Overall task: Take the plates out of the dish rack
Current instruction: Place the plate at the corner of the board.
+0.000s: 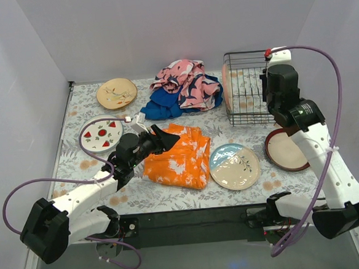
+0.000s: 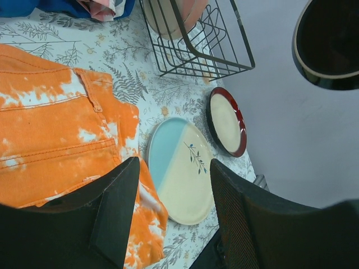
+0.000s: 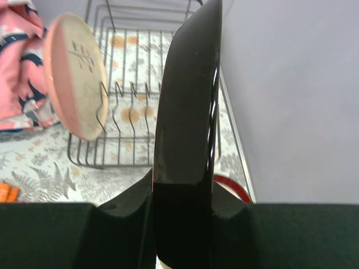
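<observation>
My right gripper (image 1: 273,92) is shut on a black plate (image 3: 188,112), held edge-on above the right side of the dark wire dish rack (image 1: 247,90); the plate also shows in the left wrist view (image 2: 328,47). One pink plate (image 3: 76,75) stands upright at the rack's left end (image 1: 227,87). On the table lie a tan leafy plate (image 1: 116,93), a watermelon-print plate (image 1: 100,132), a blue-cream plate (image 1: 234,166) and a red-rimmed plate (image 1: 285,150). My left gripper (image 1: 161,137) is open and empty over an orange cloth (image 1: 176,156).
A pink cloth (image 1: 185,79) and a blue cloth (image 1: 165,105) are piled left of the rack. White walls enclose the table on the left, back and right. The red-rimmed plate lies close to the right wall, just in front of the rack.
</observation>
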`<state>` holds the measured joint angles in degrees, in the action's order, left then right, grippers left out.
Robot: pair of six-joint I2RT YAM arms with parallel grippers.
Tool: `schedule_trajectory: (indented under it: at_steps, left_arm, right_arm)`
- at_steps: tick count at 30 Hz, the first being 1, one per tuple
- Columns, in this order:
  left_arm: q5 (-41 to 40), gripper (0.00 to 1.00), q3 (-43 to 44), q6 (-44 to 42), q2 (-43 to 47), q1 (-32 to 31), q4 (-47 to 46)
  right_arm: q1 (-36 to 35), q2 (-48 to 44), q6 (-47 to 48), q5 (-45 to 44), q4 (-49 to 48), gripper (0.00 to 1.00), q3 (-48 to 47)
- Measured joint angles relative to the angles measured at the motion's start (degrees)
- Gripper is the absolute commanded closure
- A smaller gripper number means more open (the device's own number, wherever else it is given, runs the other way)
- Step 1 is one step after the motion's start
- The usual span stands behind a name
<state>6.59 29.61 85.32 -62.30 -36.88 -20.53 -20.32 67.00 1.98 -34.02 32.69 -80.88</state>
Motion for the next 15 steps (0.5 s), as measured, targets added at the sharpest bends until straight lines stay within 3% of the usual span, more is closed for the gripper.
schedule_trajectory:
  at_steps: [6,15]
  left_arm:
    - [0.02,0.48,0.00,0.13,0.46,0.00,-0.02]
    - [0.09,0.49,0.00,0.35,0.48,0.00,-0.02]
  right_arm:
    - [0.00,-3.91,-4.28,-4.09,8.37,0.99,5.55]
    - [0.00,0.17,-10.80,-9.88,19.37,0.99,12.35]
